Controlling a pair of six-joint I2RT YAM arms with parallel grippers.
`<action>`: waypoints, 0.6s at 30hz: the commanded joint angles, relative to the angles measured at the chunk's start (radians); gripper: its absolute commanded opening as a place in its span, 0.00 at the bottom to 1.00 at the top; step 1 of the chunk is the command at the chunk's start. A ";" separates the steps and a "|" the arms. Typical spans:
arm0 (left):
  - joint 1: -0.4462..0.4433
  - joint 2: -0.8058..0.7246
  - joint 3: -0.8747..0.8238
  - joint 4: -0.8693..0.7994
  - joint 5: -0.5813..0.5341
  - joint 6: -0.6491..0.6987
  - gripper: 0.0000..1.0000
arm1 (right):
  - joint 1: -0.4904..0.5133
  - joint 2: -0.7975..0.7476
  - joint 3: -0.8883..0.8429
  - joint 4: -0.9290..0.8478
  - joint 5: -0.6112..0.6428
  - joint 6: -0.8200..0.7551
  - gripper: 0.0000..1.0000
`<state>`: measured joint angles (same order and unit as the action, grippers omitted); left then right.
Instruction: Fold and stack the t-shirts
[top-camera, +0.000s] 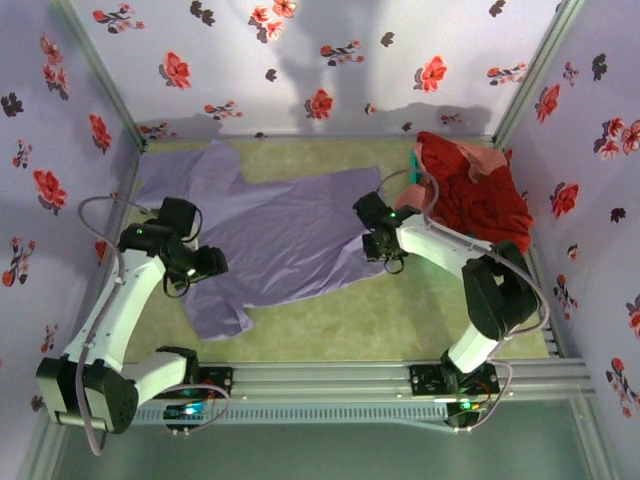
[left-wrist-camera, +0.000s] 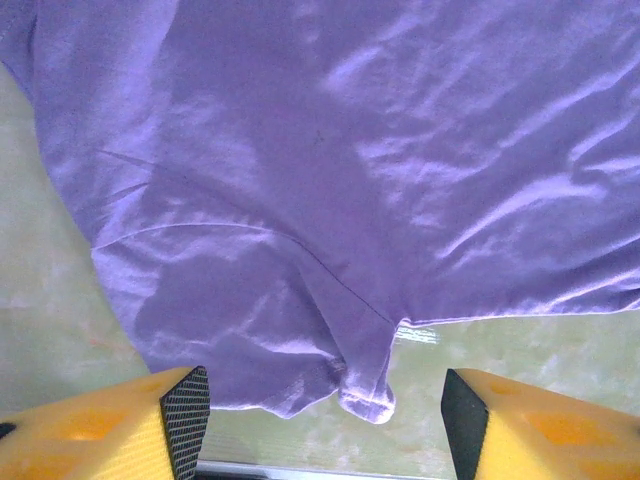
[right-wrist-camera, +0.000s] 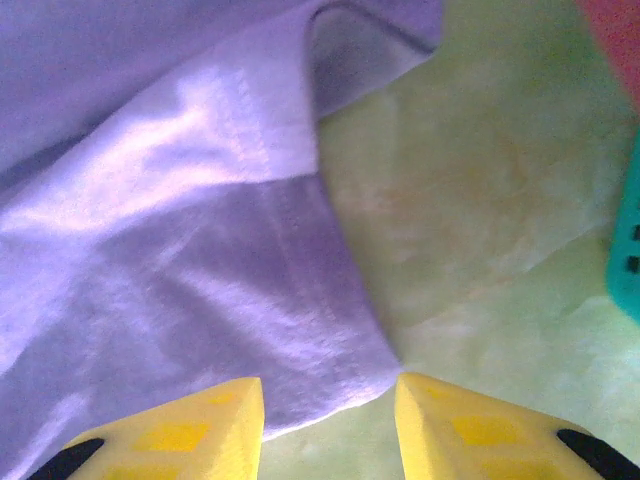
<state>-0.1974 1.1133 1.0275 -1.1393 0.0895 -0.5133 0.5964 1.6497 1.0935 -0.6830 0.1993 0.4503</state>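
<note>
A lavender t-shirt lies spread flat on the green table. My left gripper hovers over its left side. In the left wrist view the left gripper is open, and a folded corner of the lavender t-shirt lies on the table between its wide-set fingers. My right gripper is at the shirt's right edge. In the right wrist view the right gripper has its jaws apart, with the hem corner of the lavender t-shirt lying between them. A red t-shirt and a pink one are heaped at the back right.
A teal basket sits under the red heap by the right wall, and its edge lies to the right of my right gripper. Flowered walls close in the back and both sides. A metal rail runs along the near edge.
</note>
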 joint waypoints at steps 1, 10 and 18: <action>0.016 -0.007 0.020 -0.037 0.008 0.030 0.66 | 0.016 -0.013 -0.035 0.008 -0.023 0.067 0.42; 0.023 -0.008 -0.006 -0.046 0.014 0.032 0.66 | 0.017 0.060 -0.080 0.087 -0.065 0.081 0.44; 0.023 -0.035 -0.047 -0.089 0.001 0.015 0.66 | 0.019 0.112 -0.076 0.091 -0.066 0.088 0.43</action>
<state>-0.1848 1.1053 1.0000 -1.1793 0.0895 -0.5022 0.6109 1.7336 1.0252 -0.5938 0.1360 0.5098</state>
